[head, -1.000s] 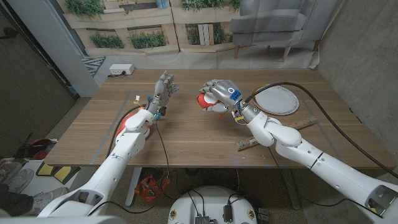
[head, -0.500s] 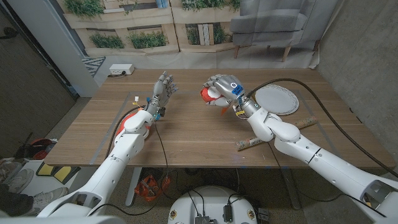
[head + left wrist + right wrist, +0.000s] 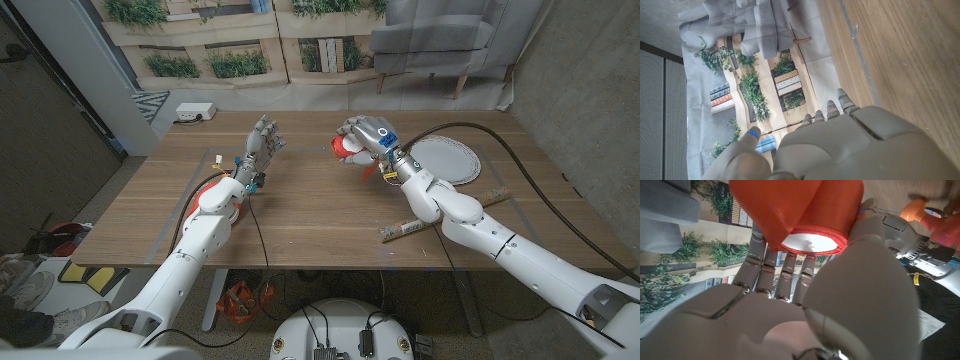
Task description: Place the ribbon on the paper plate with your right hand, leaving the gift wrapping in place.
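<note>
- my right hand has its fingers curled around the red ribbon, holding it up off the worktop.
- from my right wrist i see the ribbon close up, a red roll with a white middle, sitting tight in my fingers.
- a moment ago this hand was nearer to me. now it has moved farther out and a bit over toward the paper plate.
- the plate is just beside my hand, on its right, and nothing is on it yet. so i think the ribbon is nearly there, but it is not put down.
- the long gift wrapping lies on the worktop near my right arm, and it has not moved.
- my left hand has stayed where it was, fingers apart, holding nothing.
</note>
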`<action>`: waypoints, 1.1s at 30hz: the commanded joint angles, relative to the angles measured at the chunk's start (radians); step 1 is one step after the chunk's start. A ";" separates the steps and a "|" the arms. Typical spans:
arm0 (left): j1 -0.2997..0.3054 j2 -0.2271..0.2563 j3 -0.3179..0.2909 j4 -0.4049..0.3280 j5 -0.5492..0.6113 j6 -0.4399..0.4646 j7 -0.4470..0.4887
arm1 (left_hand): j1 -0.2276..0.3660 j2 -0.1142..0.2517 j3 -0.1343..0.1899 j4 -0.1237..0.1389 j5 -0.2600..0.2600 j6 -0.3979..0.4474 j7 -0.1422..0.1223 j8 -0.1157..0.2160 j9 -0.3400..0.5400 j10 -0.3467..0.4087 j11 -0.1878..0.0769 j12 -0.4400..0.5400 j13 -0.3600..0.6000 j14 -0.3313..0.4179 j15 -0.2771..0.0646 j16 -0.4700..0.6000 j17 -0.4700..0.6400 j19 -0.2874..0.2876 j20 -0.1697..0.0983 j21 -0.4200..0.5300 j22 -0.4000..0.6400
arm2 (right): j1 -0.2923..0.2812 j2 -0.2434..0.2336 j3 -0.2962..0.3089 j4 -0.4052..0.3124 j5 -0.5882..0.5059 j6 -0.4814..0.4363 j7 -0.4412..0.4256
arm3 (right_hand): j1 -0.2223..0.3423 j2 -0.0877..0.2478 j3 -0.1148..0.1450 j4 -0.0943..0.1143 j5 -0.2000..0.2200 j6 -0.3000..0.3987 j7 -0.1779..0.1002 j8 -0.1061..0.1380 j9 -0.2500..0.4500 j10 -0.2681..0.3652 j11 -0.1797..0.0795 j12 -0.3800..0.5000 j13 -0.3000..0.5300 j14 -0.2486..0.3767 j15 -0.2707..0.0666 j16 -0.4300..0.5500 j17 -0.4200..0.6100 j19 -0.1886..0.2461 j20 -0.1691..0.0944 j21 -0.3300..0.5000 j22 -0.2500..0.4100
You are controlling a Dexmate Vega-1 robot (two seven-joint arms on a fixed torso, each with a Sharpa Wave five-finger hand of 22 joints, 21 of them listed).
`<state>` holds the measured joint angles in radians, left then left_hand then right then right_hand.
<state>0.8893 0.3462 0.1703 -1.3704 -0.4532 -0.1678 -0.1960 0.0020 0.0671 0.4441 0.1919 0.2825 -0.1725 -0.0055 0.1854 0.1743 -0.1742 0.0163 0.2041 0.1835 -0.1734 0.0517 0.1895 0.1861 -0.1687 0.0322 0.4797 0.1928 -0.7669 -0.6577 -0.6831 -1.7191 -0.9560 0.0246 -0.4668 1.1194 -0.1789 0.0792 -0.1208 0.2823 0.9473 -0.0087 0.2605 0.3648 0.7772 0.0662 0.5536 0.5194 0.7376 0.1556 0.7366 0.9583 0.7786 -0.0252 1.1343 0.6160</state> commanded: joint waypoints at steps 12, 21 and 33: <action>-0.002 0.003 0.004 0.001 -0.001 0.005 0.004 | 0.001 0.112 -0.002 -0.001 0.007 -0.106 -0.006 0.000 0.006 -0.229 0.004 0.002 0.005 -0.225 0.004 0.005 0.003 -0.196 0.007 -0.003 0.003 | 0.026 -0.003 0.012 0.041 0.039 -0.098 0.000 | 0.331 0.322 0.006 0.017 0.006 0.115 0.049 -0.009 0.008 0.065 -0.040 0.195 0.081 0.320 -0.372 -0.009 0.251 -0.068 -0.191 0.020 -0.006; -0.008 0.001 0.005 0.007 0.001 0.005 0.002 | 0.001 0.112 -0.002 -0.001 0.007 -0.106 -0.005 0.000 0.006 -0.228 0.003 0.002 0.005 -0.224 0.004 0.005 0.003 -0.196 0.007 -0.004 0.003 | 0.044 0.000 0.015 0.073 0.060 -0.132 0.001 | 0.333 0.321 0.004 0.017 0.008 0.114 0.049 -0.012 0.011 0.066 -0.038 0.193 0.082 0.321 -0.372 -0.012 0.251 -0.071 -0.191 0.028 -0.011; -0.014 0.000 0.006 0.010 0.005 0.009 0.004 | 0.001 0.112 -0.002 -0.001 0.007 -0.106 -0.005 0.000 0.006 -0.231 0.005 0.001 0.005 -0.224 0.005 0.005 0.003 -0.196 0.007 -0.005 0.003 | 0.070 0.001 0.010 0.111 0.082 -0.170 0.000 | 0.335 0.321 0.001 0.019 0.010 0.116 0.049 -0.016 0.015 0.068 -0.039 0.192 0.084 0.323 -0.372 -0.015 0.252 -0.075 -0.191 0.038 -0.018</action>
<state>0.8806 0.3474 0.1748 -1.3637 -0.4515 -0.1622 -0.1927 0.0020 0.0671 0.4440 0.1919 0.2825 -0.1725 -0.0054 0.1854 0.1743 -0.1742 0.0164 0.2041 0.1835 -0.1734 0.0517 0.1895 0.1862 -0.1687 0.0322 0.4797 0.1928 -0.7182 -0.6586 -0.6713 -1.6406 -0.8957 -0.1106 -0.4657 1.1235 -0.1830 0.0722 -0.1138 0.2823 0.9648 -0.0091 0.2372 0.3738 0.7772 0.0661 0.5536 0.5210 0.7390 0.1569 0.7173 0.9986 0.7749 -0.0216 1.1627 0.5975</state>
